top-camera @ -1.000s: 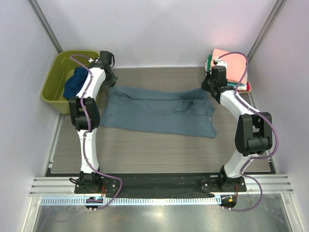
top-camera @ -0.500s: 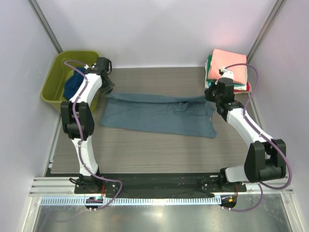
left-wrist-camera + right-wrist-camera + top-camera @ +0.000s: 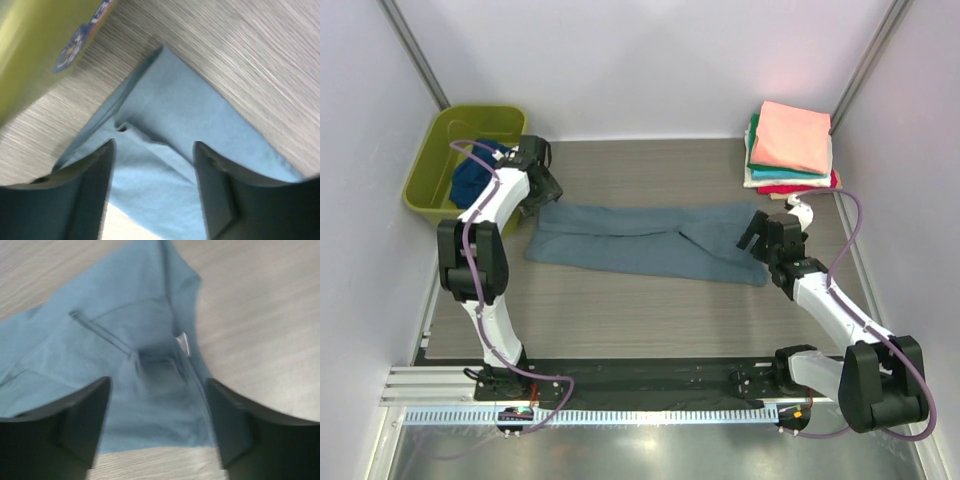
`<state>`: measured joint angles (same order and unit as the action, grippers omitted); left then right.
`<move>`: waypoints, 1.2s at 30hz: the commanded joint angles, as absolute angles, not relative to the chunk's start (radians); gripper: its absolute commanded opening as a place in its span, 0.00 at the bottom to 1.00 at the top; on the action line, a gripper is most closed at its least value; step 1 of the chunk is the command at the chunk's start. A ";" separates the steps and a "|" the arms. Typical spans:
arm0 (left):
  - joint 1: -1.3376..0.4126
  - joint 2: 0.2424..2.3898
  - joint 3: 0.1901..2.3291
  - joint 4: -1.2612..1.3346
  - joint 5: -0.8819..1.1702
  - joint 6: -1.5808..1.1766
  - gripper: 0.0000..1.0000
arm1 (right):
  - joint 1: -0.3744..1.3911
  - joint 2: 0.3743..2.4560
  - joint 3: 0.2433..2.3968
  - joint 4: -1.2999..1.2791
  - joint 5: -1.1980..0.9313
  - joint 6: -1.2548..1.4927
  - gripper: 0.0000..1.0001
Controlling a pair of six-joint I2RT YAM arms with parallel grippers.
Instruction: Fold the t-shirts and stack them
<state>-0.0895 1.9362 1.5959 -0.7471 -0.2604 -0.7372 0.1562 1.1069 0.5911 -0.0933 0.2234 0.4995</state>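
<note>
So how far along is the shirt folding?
Done: six folded shirts stacked at the back right, pink on top. In hand: the grey-blue shirt lies folded lengthwise, left gripper and right gripper open over its ends. Left: finish folding it, stack it, then the navy shirt in the tub.

A dusty grey-blue shirt [image 3: 645,240] lies across the wooden table [image 3: 640,310] as a long flat band, with its near right corner closest to the arm bases. The left gripper [image 3: 546,190] is at the shirt's far left corner. The right gripper [image 3: 753,232] is at its right end, over the edge of the cloth. From above, the right gripper's open jaws can be made out. Left of the shirt stands an olive-green tub [image 3: 428,185] with a dark navy shirt [image 3: 472,178] bunched inside. Behind the shirt's right end sits a stack of folded shirts [image 3: 790,155]: salmon pink layer [image 3: 795,130] on top, then green layer, teal layer [image 3: 753,132], white layer [image 3: 760,180], red layer [image 3: 800,188] and tan layer.
</note>
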 commanded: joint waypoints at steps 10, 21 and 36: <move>-0.184 1.841 1.591 -0.680 -0.333 -0.684 0.67 | 0.245 1.146 0.669 -0.052 0.213 0.640 0.91; -0.291 2.054 1.502 -0.716 -0.310 -0.678 0.60 | 0.302 1.668 0.863 -0.087 0.072 0.772 0.92; -0.584 1.798 0.864 -0.444 0.030 -0.943 0.54 | 0.295 2.343 1.828 -0.377 -0.116 0.675 0.95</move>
<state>-0.4839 1.7332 1.0092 -0.4522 -0.2665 -0.7971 0.2924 2.1731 1.5951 -0.2085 -0.0376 0.7231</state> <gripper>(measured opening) 0.548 0.946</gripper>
